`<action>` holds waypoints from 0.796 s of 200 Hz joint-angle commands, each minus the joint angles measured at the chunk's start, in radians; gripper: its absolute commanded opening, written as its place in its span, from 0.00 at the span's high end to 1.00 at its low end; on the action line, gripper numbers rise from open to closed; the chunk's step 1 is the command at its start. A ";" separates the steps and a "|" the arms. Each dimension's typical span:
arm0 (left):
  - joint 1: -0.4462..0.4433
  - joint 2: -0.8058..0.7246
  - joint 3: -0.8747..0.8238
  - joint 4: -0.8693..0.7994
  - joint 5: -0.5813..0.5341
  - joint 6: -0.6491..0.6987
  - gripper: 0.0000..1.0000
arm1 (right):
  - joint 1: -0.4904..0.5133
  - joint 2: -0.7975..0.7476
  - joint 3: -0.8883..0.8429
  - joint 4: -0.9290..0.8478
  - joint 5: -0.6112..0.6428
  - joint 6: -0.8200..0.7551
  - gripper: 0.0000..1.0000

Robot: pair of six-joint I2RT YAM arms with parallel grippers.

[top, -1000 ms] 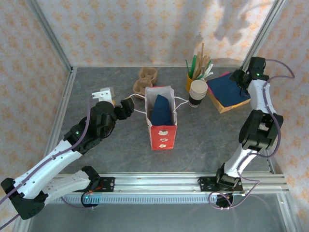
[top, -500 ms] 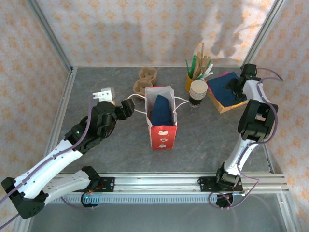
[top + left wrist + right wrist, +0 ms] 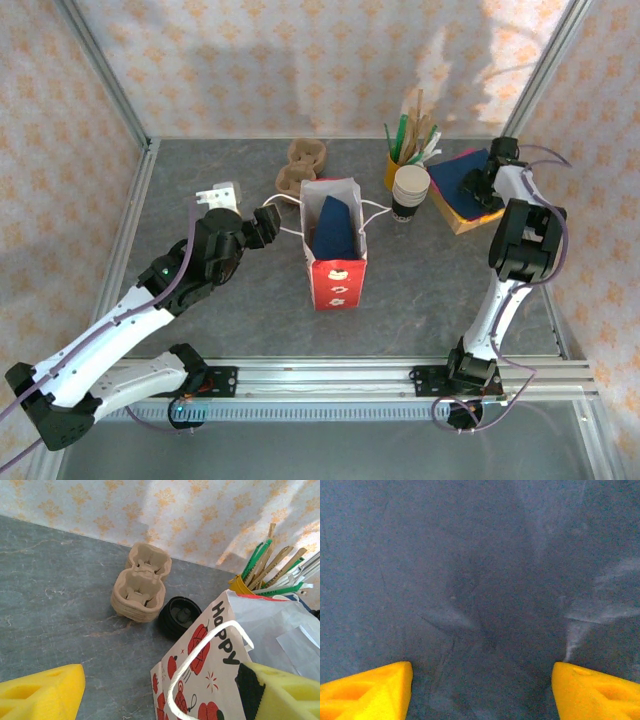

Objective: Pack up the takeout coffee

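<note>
The left gripper (image 3: pixel 268 222) sits just left of the red bag (image 3: pixel 338 272), its jaws wide with nothing in them. The takeout coffee (image 3: pixel 179 616) stands just behind the bag, beside the brown carrier (image 3: pixel 140 587), so it is not packed yet. Far to the right of the bag, the right gripper (image 3: pixel 480 181) has just come down over the blue napkins (image 3: pixel 452 190), jaws wide and holding nothing. I think a napkin goes next, and the coffee must wait.

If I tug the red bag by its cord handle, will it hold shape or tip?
The red paper bag stands tall on a narrow base, so it would probably tip or slide. Its paper walls look thin, likely to flex. The cord handle looks limp, so a pull may take up slack first.
</note>
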 commanded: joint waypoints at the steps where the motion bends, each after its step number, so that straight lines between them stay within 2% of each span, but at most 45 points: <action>1: 0.011 0.005 0.038 -0.022 0.008 0.009 0.18 | 0.011 0.034 0.011 -0.026 0.017 -0.015 0.29; 93: 0.011 0.025 0.043 -0.005 0.020 0.013 0.18 | 0.011 -0.011 0.032 -0.046 0.020 -0.026 0.61; 159: 0.012 0.015 0.015 0.008 0.020 0.004 0.18 | 0.003 -0.063 0.062 -0.050 0.013 -0.018 0.71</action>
